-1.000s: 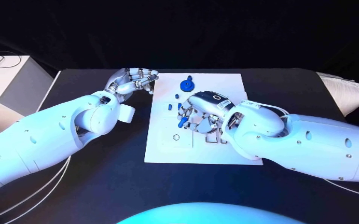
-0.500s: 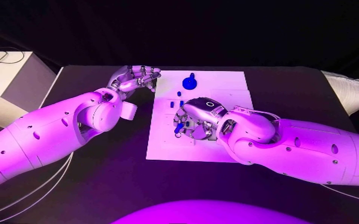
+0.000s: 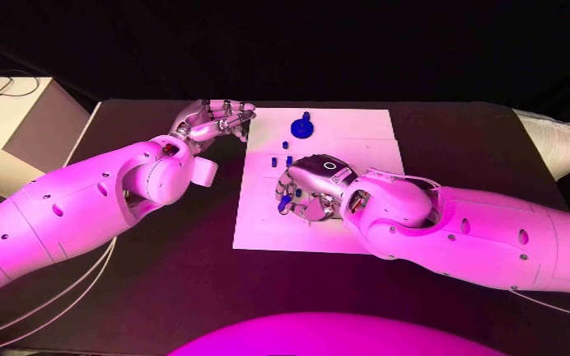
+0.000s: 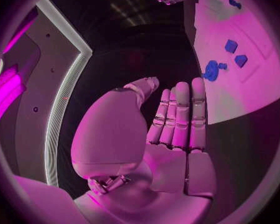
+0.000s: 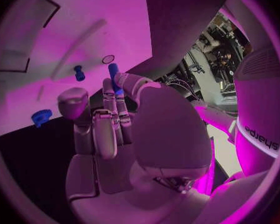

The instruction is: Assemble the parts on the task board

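Observation:
The white task board (image 3: pixel 368 138) lies mid-table. My right hand (image 3: pixel 311 187) hovers low over its middle and pinches a short blue peg (image 3: pixel 285 202) between thumb and fingertip; the peg (image 5: pixel 114 73) stands out past the fingertips near a small round hole (image 5: pixel 107 59). A blue gear (image 3: pixel 301 128) lies at the board's far side, and two small blue pieces (image 3: pixel 280 161) sit just beyond my right hand. My left hand (image 3: pixel 214 121) hangs off the board's far left corner, holding nothing; its fingers (image 4: pixel 180 109) lie straight, side by side, and the gear (image 4: pixel 211 70) is ahead of them.
A pale box (image 3: pixel 24 117) stands beside the table's left edge. A white padded object (image 3: pixel 546 146) lies at the right edge. Empty recesses (image 5: pixel 12 59) are cut into the board. Black tabletop (image 3: pixel 178 265) spreads round the board.
My right hand has drifted a little toward the near side of the board with the peg. The left hand has stayed by the far left corner.

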Available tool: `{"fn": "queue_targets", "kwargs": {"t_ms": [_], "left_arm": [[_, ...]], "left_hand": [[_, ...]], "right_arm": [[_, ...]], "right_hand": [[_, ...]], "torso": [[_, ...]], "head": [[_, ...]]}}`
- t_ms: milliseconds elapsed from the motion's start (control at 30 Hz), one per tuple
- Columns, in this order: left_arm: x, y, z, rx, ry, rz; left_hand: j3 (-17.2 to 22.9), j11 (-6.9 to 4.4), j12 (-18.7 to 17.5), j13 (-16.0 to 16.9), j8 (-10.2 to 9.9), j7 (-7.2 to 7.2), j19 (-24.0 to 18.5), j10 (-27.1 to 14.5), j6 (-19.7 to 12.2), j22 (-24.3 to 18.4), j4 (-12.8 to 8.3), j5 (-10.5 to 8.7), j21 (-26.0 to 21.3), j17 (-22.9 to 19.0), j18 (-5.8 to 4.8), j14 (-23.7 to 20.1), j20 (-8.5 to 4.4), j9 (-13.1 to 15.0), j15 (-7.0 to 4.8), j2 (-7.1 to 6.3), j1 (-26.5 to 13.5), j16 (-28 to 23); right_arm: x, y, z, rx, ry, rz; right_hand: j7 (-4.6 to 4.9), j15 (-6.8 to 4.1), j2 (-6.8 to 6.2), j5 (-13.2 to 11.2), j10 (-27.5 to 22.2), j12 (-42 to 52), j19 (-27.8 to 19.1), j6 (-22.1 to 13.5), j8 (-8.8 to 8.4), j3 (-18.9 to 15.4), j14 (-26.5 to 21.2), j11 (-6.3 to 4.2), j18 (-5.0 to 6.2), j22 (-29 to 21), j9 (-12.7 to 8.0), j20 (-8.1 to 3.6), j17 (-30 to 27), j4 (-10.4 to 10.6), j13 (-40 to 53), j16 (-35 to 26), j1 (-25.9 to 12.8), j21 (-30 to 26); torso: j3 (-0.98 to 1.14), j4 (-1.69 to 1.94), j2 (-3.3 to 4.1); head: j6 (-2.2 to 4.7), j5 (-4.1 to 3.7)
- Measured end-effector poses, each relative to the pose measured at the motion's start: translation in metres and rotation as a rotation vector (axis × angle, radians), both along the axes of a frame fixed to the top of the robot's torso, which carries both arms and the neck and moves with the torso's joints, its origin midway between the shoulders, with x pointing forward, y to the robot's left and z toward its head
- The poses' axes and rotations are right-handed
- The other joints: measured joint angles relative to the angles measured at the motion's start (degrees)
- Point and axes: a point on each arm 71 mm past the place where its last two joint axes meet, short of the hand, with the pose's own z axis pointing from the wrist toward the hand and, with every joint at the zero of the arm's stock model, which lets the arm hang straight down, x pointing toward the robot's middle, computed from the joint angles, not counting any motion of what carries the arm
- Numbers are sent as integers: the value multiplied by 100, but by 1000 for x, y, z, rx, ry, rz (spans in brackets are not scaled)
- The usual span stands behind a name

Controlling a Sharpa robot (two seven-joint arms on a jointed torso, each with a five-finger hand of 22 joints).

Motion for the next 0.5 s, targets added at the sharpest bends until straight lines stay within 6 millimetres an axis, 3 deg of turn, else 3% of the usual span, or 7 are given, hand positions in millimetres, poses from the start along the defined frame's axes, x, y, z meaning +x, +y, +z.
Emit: {"fn": "queue_targets", "kwargs": {"t_ms": [500], "left_arm": [[0,1,0,1,1,1]], "left_hand": [[0,0,0,0,0,0,0,0,0,0,0,0,0,0,0,0,0,-1,0,0,0,0]], "right_arm": [[0,0,-5,-50,1,1]], "right_hand": [[-5,0,31,-5,0,10,0,-5,25,-8,0,0,0,10,0,0,5,-7,6,0,28,0]], "torso": [[2,-9,-3]], "head": [[-39,12]]}}
